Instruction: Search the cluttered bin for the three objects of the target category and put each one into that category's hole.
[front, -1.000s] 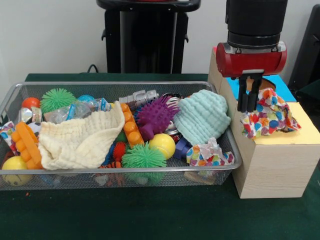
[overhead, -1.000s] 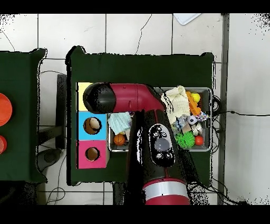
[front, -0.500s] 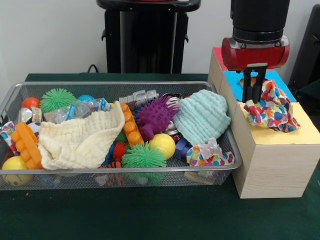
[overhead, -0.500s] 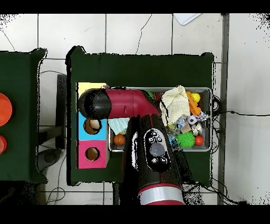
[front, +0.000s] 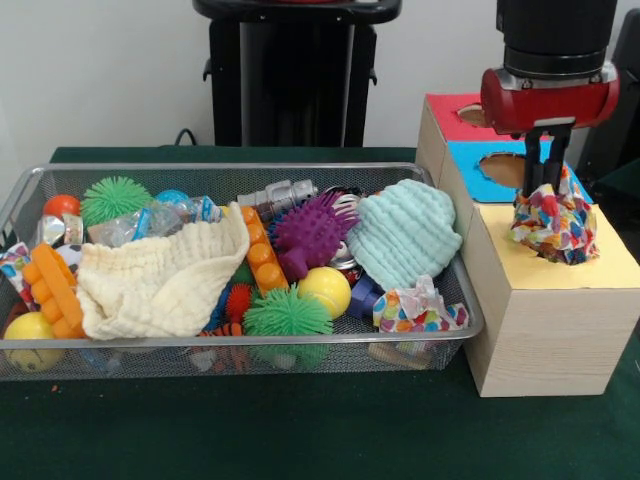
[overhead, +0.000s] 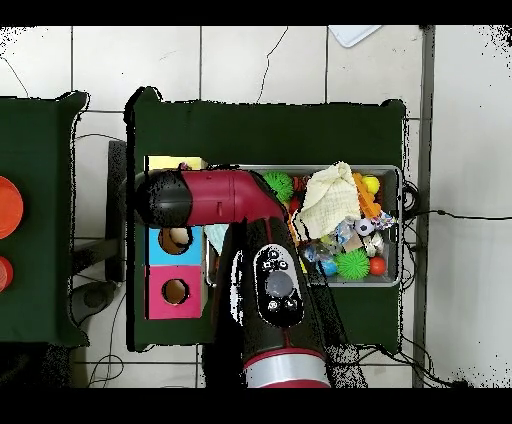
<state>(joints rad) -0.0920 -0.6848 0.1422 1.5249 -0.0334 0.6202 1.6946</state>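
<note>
My gripper (front: 548, 188) hangs over the yellow section (front: 610, 268) of the wooden box and is shut and empty, pushing against a polka-dot cloth (front: 556, 226). The cloth is bunched upright and its lower end rests on the yellow top, hiding whatever hole is under it. A second polka-dot cloth (front: 420, 310) lies in the wire bin's (front: 250, 168) near right corner. A mint cloth (front: 405, 235) and a cream cloth (front: 160, 280) also lie in the bin. In the overhead view the arm (overhead: 215, 196) covers the yellow section, so the gripper is hidden there.
The box's blue section has an open hole (front: 510, 170) (overhead: 178, 238) and the red section another (front: 475, 115) (overhead: 176, 291). Spiky balls, orange bricks, yellow balls and a metal can fill the bin. The bin's right end stands close against the box (front: 550, 330).
The gripper has moved right in the front view, from the box's bin-side edge to over the yellow top, pushing the polka-dot cloth. The cloth now stands bunched instead of draped.
</note>
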